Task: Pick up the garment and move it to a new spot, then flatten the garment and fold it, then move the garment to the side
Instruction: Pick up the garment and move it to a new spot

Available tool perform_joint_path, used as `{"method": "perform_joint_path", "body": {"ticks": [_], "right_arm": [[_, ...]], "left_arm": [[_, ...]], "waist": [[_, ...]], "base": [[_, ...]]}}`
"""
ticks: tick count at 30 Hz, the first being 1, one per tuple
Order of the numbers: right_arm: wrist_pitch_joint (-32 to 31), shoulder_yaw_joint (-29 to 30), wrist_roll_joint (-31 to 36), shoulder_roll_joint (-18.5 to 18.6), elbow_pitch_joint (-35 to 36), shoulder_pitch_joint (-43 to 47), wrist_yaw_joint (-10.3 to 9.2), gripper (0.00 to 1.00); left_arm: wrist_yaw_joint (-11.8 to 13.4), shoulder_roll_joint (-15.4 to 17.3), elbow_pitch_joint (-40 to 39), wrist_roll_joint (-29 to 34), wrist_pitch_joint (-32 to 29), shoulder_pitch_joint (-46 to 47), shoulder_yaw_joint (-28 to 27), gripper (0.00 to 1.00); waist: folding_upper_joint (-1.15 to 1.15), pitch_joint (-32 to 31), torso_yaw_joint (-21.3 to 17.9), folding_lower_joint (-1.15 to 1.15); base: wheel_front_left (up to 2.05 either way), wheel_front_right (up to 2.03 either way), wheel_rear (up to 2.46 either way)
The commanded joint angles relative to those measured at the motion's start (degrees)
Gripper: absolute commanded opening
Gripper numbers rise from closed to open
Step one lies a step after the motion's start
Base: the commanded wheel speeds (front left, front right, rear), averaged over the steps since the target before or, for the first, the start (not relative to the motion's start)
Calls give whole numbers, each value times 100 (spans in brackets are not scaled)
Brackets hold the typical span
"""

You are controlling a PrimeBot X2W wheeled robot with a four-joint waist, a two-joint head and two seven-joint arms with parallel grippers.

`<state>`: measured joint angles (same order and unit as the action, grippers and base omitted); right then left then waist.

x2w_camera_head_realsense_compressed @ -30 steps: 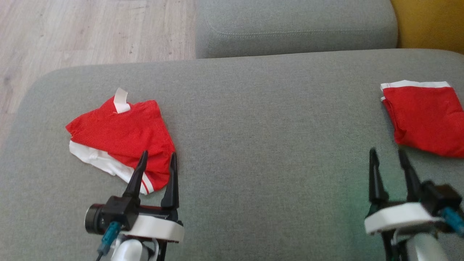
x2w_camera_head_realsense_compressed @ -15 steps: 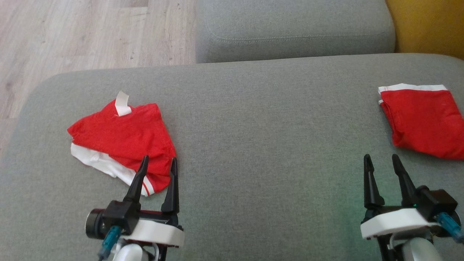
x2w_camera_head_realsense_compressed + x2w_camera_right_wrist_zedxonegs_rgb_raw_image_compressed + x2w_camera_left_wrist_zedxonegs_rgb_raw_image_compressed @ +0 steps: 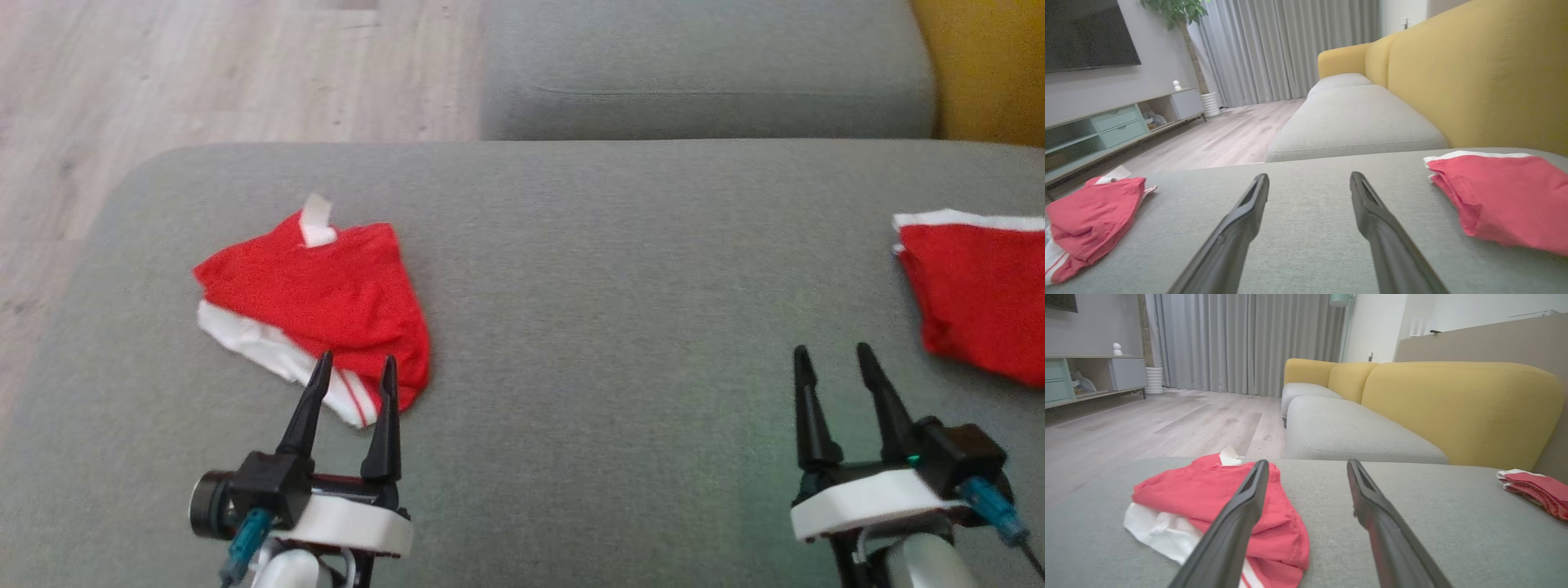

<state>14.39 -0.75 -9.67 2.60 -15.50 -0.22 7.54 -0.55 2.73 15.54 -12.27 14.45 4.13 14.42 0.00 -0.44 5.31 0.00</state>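
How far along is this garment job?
Looks done: a folded red garment lies far right on the cushion. In hand: nothing; left gripper and right gripper hover, jaws open. Left: the crumpled red garment by the left gripper needs lifting, flattening, folding, setting aside.

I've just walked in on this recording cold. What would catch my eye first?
On the grey sofa seat, a crumpled red-and-white garment lies at the left, by the open left gripper. A folded red garment lies far right, past the open right gripper.
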Motion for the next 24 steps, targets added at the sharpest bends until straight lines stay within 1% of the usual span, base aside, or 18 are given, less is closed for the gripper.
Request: {"method": "perform_joint_path", "body": {"ticks": [1,8,9,16,17,21,24], "right_arm": [[61,-239,-42,28,203,-95,-5,100],[61,-633,-150,28,147,-93,-5,100],[61,-633,-150,28,147,-93,-5,100],[61,-972,-301,28,98,-110,-5,100],[61,-1043,-348,28,94,-100,-5,100],[61,-1183,-408,28,94,-78,-5,100],[61,-1271,-432,28,92,-80,-5,100]], "left_arm": [[11,15,-149,60,55,189,-254,100],[2,16,-83,154,55,171,-442,100],[2,16,-83,154,55,171,-442,100],[-40,17,-41,231,55,108,-603,100],[-54,17,-32,248,55,98,-630,100],[-78,16,-27,270,55,82,-657,100],[-97,16,-23,280,55,76,-681,100]], "waist": [[0,-31,220,0],[0,-111,854,0],[0,-111,854,0],[0,-144,1395,0],[0,-145,1524,0],[0,-147,1732,0],[0,-138,1818,0]], "base": [[0,0,0],[0,0,0],[0,0,0],[0,0,0],[0,0,0],[0,0,0],[0,0,0]]}}
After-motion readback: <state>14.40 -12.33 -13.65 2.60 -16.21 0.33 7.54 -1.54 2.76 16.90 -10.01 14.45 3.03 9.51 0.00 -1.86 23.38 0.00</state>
